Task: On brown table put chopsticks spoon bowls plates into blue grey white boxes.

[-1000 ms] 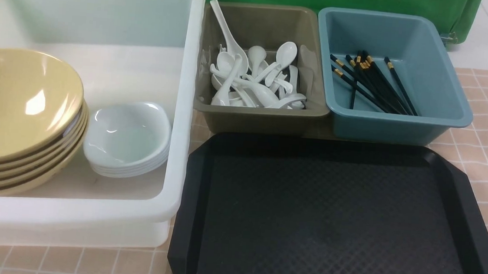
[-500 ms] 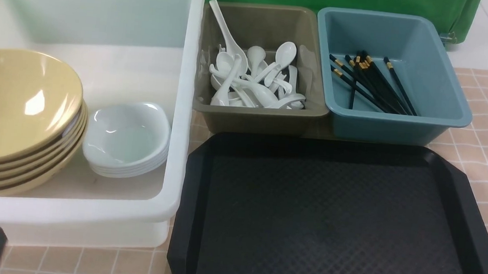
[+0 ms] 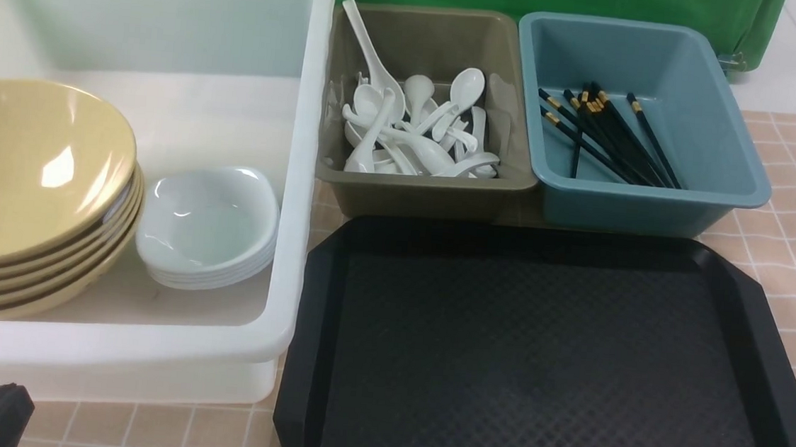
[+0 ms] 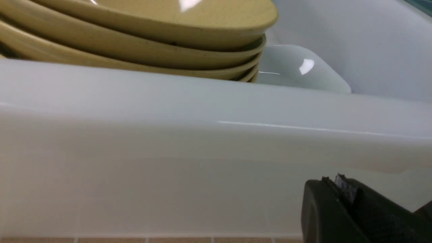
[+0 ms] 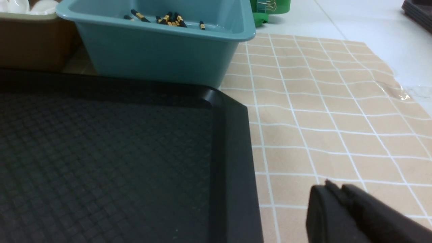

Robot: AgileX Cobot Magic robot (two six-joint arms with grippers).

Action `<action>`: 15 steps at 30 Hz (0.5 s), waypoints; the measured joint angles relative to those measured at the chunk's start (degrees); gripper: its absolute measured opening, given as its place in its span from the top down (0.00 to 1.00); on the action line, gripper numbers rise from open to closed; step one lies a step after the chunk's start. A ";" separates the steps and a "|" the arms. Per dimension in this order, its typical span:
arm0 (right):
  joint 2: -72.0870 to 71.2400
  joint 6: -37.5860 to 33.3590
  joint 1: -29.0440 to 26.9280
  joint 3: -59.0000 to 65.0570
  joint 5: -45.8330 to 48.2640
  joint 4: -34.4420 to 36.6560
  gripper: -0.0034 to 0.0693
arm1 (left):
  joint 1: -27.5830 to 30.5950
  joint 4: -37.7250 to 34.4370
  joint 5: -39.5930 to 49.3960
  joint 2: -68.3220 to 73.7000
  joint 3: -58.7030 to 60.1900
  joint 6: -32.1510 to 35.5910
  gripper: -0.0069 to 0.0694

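The white tub's wall [image 4: 168, 162] hides the bowls' [image 4: 141, 30] lower stack; both arms' fingers [image 4: 341, 202] [image 5: 337, 209] look pressed together, empty.

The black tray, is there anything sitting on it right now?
No, the black tray shows only its bare textured surface in the front view, with nothing lying on it.

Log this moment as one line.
bowls, plates: white tub | spoons: grey box | chopsticks: blue box | tray: bare
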 joint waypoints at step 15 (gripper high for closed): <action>0.00 0.00 0.00 0.00 0.00 0.00 0.82 | 0.00 0.00 0.06 0.00 -0.04 -0.05 0.90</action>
